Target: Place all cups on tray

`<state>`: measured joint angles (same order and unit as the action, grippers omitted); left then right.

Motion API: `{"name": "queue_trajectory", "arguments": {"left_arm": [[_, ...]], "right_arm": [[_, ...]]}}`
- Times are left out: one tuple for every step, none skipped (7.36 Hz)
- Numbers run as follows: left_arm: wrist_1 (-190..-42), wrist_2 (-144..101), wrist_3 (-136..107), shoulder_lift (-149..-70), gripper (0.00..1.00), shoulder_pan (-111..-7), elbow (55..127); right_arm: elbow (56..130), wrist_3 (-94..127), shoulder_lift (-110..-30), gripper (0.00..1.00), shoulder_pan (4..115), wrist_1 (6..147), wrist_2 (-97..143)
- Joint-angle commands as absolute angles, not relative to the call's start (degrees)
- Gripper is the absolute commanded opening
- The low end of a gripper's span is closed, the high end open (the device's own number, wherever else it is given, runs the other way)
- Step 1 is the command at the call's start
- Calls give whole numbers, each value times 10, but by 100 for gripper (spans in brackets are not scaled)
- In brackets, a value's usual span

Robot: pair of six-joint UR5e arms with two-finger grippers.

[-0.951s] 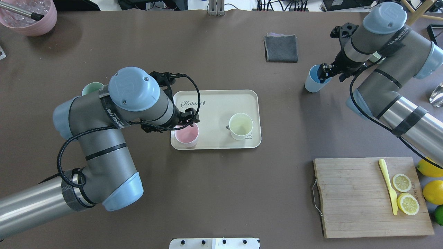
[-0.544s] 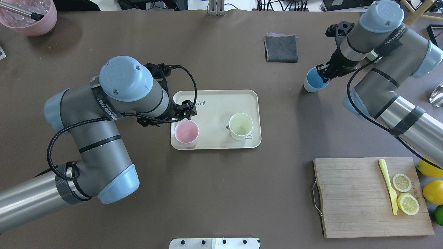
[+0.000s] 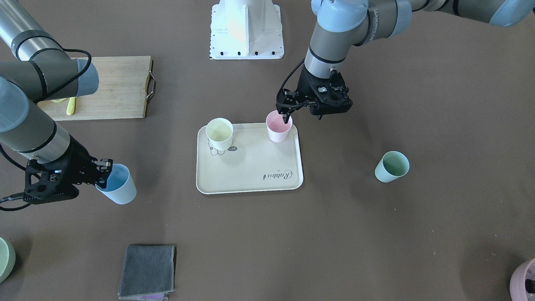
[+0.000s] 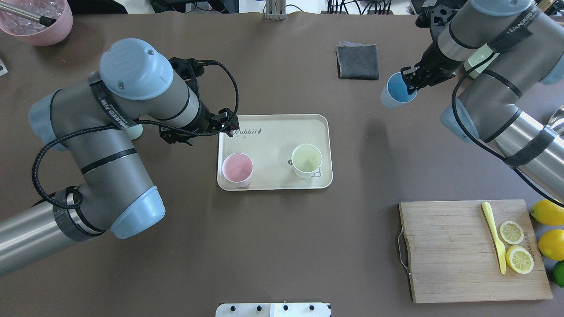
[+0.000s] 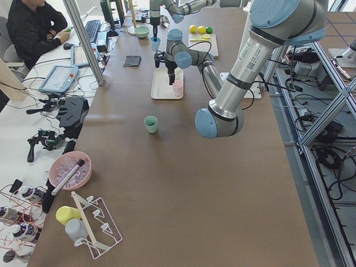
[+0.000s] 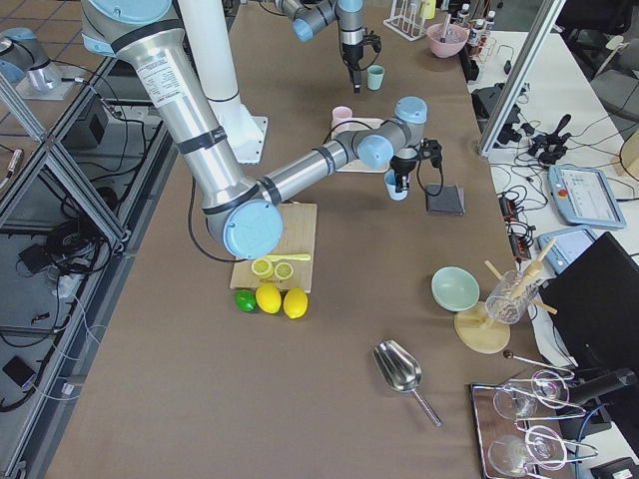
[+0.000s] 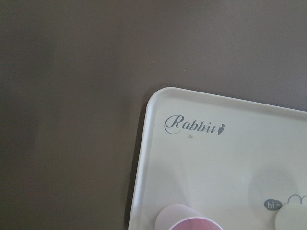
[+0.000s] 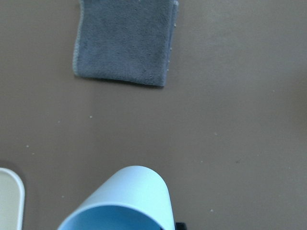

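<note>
The cream tray [image 4: 282,132] holds the pink cup [image 4: 238,169] at its near left and the pale yellow cup [image 4: 306,160] at its right. My left gripper [image 4: 228,123] hangs open above the tray's far left corner, apart from the pink cup [image 3: 278,126]. My right gripper [image 4: 410,83] is shut on the rim of the light blue cup [image 4: 398,92], which is tilted and lifted off the table to the right of the tray. The mint green cup [image 3: 391,166] stands on the table to the tray's left, mostly hidden by my left arm in the overhead view.
A folded grey cloth [image 4: 358,61] lies just beyond the blue cup. A wooden cutting board [image 4: 449,251] with lemon slices and a yellow knife sits near right, whole lemons beside it. A mauve pot [image 4: 37,22] stands far left, a pale green bowl [image 3: 4,257] far right.
My left gripper let go of the pink cup and rose back toward the tray's far left corner. My right gripper lifted the blue cup and carried it left toward the tray.
</note>
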<state>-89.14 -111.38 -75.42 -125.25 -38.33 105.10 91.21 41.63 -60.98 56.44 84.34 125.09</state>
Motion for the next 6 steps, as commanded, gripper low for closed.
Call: {"name": "queue_trajectory", "arguments": {"left_arm": [[-890, -1149, -718, -1240, 98, -416, 1059], [-891, -1151, -704, -1229, 98, -424, 1063], [-891, -1154, -688, -1225, 98, -443, 1063], [-890, -1164, -652, -1215, 98, -462, 1064], [-890, -1187, -597, -1201, 98, -493, 1062], [-890, -1198, -545, -1189, 98, -520, 1053]], "right_arm": [[921, 485, -564, 0, 532, 878, 1244], [914, 523, -542, 0, 512, 878, 1227], [898, 562, -523, 0, 489, 875, 1210], [870, 583, -495, 0, 471, 875, 1196], [865, 597, -487, 0, 455, 871, 1185], [865, 619, -489, 0, 438, 852, 1176]]}}
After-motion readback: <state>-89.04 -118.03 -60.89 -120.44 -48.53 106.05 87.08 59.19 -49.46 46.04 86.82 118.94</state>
